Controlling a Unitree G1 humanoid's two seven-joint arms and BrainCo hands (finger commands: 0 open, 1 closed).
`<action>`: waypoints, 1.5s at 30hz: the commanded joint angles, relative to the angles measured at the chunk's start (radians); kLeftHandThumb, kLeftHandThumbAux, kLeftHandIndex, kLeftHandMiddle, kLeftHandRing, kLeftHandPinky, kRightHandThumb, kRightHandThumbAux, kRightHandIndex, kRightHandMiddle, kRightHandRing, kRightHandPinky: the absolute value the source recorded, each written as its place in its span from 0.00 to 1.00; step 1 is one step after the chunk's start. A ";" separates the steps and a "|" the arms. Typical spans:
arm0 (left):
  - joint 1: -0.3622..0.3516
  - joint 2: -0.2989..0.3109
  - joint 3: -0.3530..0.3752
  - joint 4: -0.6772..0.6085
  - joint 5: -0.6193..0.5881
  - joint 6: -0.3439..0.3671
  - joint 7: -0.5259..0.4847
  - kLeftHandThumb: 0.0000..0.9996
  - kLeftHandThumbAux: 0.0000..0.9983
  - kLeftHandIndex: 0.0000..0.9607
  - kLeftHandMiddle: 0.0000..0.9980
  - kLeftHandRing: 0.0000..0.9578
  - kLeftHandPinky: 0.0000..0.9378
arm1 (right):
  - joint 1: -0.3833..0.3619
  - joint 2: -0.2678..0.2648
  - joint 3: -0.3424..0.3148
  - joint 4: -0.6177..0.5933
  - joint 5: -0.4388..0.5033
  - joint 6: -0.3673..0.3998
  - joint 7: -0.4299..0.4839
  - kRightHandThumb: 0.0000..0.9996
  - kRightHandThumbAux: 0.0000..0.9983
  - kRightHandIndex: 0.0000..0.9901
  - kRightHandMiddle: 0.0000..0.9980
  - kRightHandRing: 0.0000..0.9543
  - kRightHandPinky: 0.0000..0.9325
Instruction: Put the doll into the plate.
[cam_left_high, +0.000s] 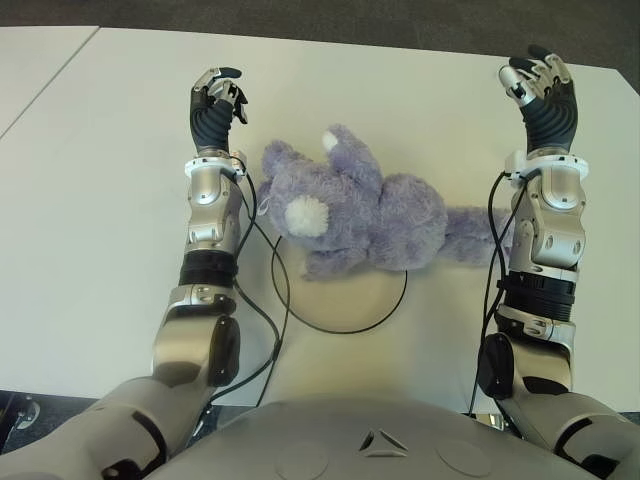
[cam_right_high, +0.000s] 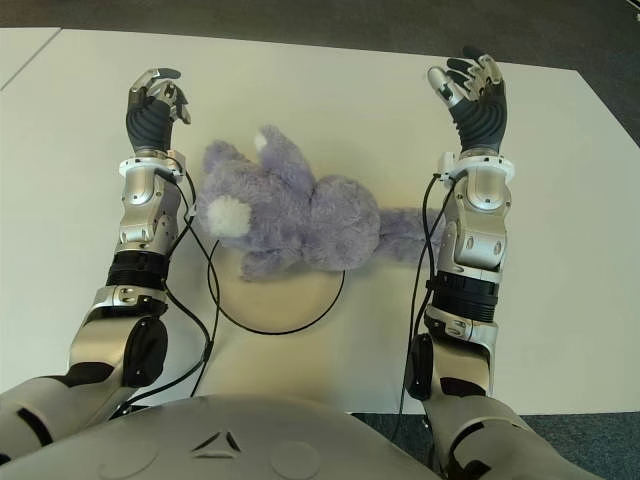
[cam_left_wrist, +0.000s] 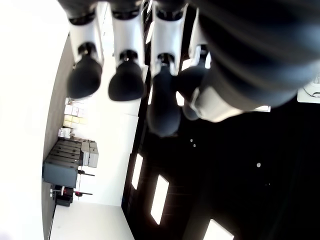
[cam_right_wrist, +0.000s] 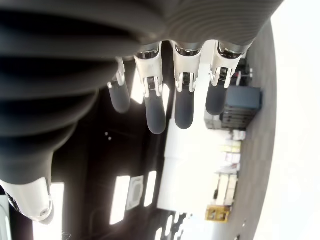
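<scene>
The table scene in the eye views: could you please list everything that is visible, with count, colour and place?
Doll: one, lavender plush with a white patch, lying across the far rim of the plate, partly on it, one limb reaching toward the robot's right forearm.
Plate: one, cream with a dark rim, on the table in front of the robot's torso.
Table: one, white, under everything.
Cables: black, running along both forearms.
Left hand: dark fingers relaxed, holding nothing, to the left of the doll.
Right hand: dark fingers relaxed, holding nothing, to the right of the doll and farther away.
</scene>
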 joint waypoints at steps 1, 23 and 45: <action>0.021 0.005 -0.006 -0.011 -0.004 0.022 -0.014 0.72 0.70 0.46 0.81 0.83 0.80 | 0.018 -0.008 -0.014 -0.011 0.021 0.006 0.005 0.09 0.67 0.21 0.29 0.31 0.36; 0.052 0.001 -0.027 -0.065 -0.018 0.071 -0.064 0.72 0.70 0.46 0.82 0.84 0.82 | 0.117 0.090 0.028 -0.005 0.013 -0.077 -0.042 0.20 0.77 0.31 0.39 0.43 0.46; 0.100 0.000 -0.059 -0.128 -0.024 0.107 -0.102 0.72 0.70 0.46 0.83 0.85 0.82 | 0.180 0.100 0.067 0.012 -0.012 -0.069 -0.053 0.35 0.81 0.33 0.42 0.46 0.49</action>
